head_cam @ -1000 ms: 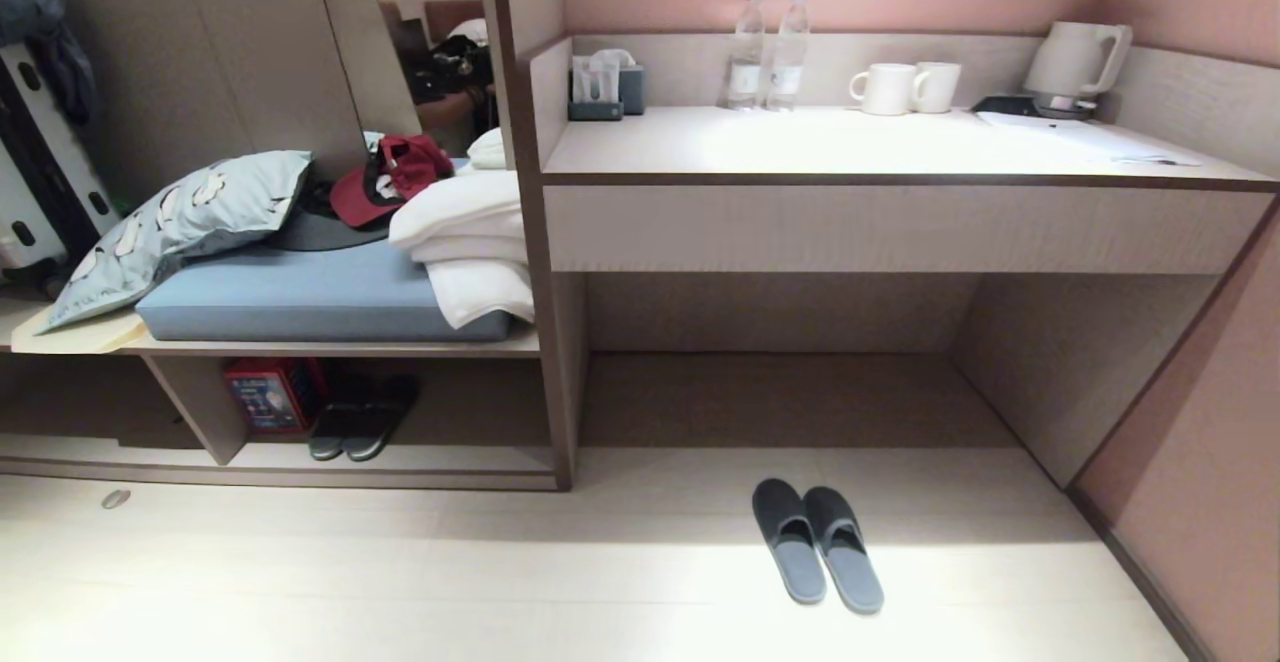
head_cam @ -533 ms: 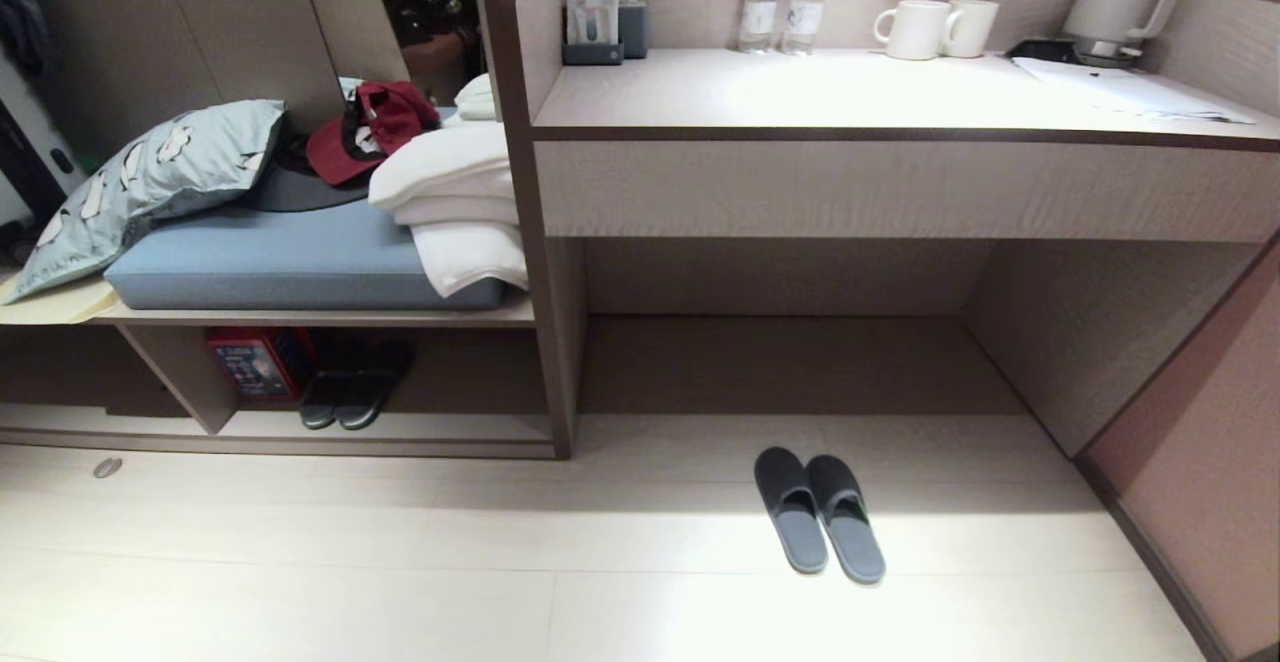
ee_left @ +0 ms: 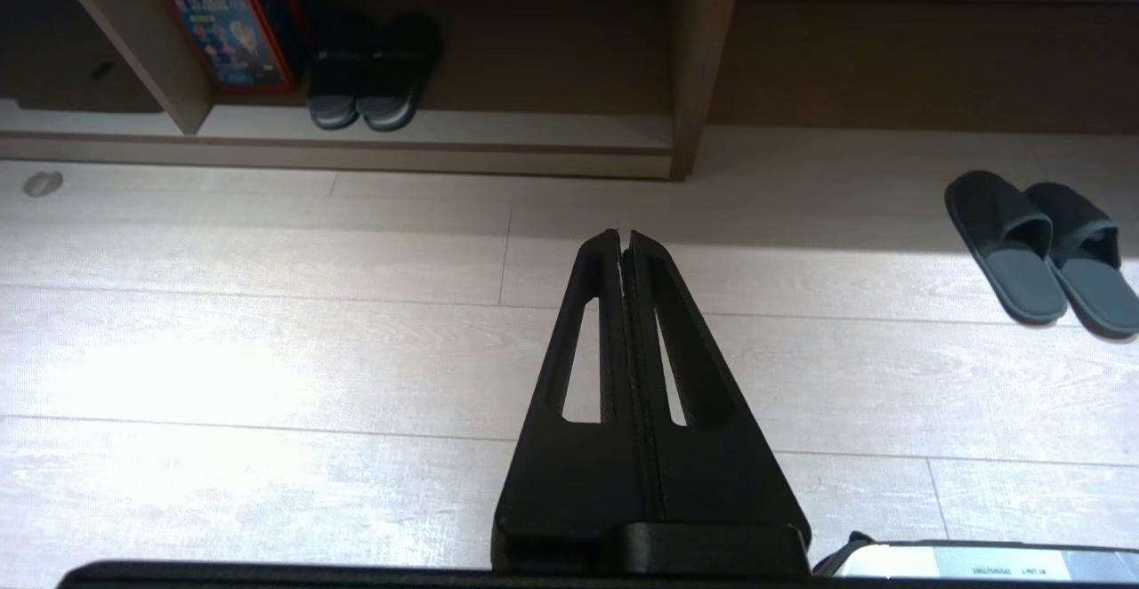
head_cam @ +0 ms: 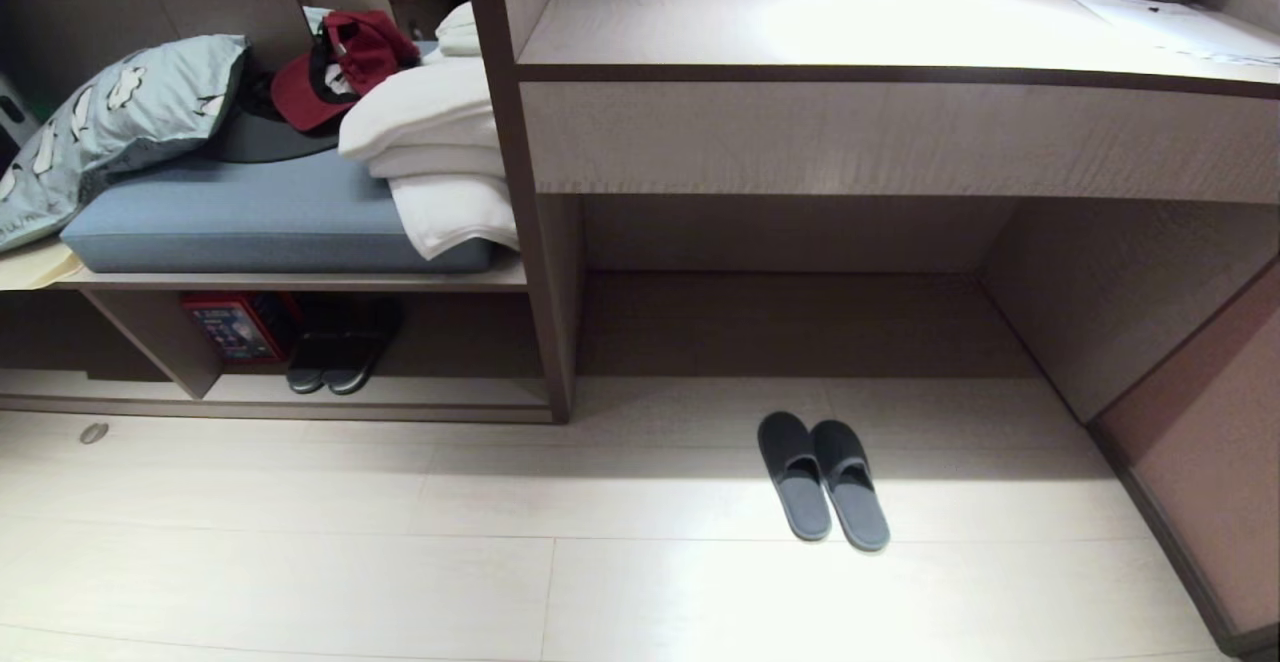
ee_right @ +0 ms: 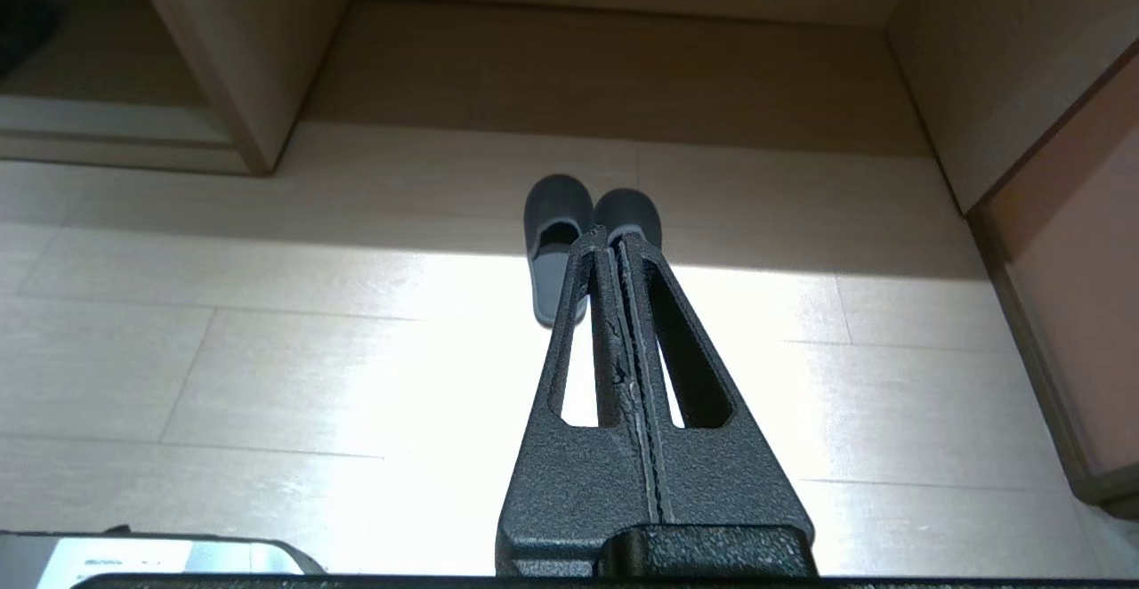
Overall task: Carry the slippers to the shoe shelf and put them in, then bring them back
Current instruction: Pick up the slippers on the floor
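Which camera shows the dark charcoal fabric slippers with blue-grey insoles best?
The head view: the dark charcoal fabric slippers lie whole and unobstructed on the floor. The left wrist view catches them at its edge; the right wrist view's shut right gripper partly covers them.

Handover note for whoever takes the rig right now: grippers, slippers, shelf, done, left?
Left gripper: fingers shut, empty, above bare floor.
Right gripper: fingers shut, empty, pointing toward the slippers, not touching them.
Neither arm shows in the head view.
Slippers: side by side on the floor in front of the desk recess, toes toward it.
Shoe shelf: low cubby on the left, under the cushioned bench; another dark pair and a red box are already inside, with free room to their right.
Done: nothing picked up.
Left: grasp the slippers, carry them to the shelf, put them in, bring them back.
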Tool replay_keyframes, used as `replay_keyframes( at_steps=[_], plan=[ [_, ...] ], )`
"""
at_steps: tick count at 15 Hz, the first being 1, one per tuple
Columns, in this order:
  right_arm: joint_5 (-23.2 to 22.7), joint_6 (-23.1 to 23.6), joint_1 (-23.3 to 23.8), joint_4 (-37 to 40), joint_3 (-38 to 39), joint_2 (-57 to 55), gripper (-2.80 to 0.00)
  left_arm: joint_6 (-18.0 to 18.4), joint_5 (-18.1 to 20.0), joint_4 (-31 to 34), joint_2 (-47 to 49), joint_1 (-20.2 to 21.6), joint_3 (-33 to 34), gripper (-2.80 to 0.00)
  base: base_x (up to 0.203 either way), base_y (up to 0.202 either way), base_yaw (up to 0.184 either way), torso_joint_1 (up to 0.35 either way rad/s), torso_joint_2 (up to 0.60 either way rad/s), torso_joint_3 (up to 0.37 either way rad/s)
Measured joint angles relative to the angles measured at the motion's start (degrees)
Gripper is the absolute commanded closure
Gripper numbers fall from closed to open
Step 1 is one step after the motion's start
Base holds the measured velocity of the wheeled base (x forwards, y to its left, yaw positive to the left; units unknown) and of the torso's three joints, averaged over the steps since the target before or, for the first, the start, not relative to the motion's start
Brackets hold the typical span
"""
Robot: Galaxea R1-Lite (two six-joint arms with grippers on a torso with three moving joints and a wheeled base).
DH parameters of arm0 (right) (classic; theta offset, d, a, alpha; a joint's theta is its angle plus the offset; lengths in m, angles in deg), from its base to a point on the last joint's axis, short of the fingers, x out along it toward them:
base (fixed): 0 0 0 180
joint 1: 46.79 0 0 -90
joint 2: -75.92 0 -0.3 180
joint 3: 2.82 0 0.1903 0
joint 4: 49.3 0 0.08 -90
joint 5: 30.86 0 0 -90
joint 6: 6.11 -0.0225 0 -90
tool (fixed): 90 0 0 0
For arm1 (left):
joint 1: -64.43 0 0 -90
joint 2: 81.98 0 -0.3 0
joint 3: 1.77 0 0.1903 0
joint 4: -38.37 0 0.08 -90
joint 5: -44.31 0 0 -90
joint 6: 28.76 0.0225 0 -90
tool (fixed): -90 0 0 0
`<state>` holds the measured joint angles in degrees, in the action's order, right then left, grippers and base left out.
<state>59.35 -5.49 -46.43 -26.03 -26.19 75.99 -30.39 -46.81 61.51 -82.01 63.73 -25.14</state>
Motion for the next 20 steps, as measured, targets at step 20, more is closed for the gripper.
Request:
replay_keyframes(
  at_steps=[20],
  plan=[
    [0.0,0.0,0.0,0.0,0.0,0.0,0.0,-0.2,-0.1,0.0,0.0,0.0,0.0,0.0,0.0,0.0,0.0,0.002,0.0,-0.199]
  ],
)
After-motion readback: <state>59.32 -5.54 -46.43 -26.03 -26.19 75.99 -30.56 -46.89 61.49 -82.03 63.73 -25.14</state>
